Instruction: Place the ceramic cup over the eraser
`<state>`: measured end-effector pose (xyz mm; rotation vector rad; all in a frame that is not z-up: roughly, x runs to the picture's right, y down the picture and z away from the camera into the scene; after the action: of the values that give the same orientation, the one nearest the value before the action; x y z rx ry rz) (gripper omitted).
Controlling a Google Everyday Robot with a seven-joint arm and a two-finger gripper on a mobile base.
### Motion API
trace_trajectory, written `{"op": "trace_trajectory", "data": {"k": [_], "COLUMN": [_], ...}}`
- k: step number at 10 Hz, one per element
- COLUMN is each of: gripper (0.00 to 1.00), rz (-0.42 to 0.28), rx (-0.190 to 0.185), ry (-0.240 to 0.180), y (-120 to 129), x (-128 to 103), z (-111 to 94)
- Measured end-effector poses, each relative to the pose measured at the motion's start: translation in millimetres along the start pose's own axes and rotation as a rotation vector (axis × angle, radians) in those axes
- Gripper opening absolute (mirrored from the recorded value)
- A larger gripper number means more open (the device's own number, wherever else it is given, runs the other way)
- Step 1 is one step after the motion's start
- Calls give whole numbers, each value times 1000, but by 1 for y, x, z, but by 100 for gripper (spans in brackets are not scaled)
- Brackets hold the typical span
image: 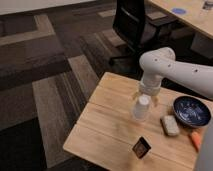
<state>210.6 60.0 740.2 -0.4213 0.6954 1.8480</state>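
Item: robot arm [186, 75], single.
- Shell: off-white to pale grey throughout, smooth, matte, with soft shading on its undersides.
- Form: thick rounded tubular links with no sharp edges. One long link reaches in from the right edge and meets a bulbous joint housing [156, 61].
- Markings: a few small dark dots, like recessed screw holes, on the joint housing. No lettering can be made out.
- Wrist section [149, 86]: a shorter, narrower cylinder in the same pale colour, darker at its lower rim.
- Gripper [145, 99]: at the lower end of the wrist section, over the middle of the worktop [107, 117]. It shows only as small tan-grey parts.
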Motion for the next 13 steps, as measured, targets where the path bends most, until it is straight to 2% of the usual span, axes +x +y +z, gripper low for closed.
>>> {"op": "trace_trajectory", "data": {"k": [3, 5, 7, 9, 10, 13], "gripper": [63, 32, 1, 0, 0, 0], "rz": [-16, 7, 33, 36, 32, 0], "rx": [-2, 1, 24, 40, 47, 50], "ry": [19, 51, 70, 45, 19, -34], "y": [3, 2, -3, -4, 0, 20], "x": [-3, 2, 6, 5, 7, 33], "z": [14, 26, 26, 13, 0, -43]}}
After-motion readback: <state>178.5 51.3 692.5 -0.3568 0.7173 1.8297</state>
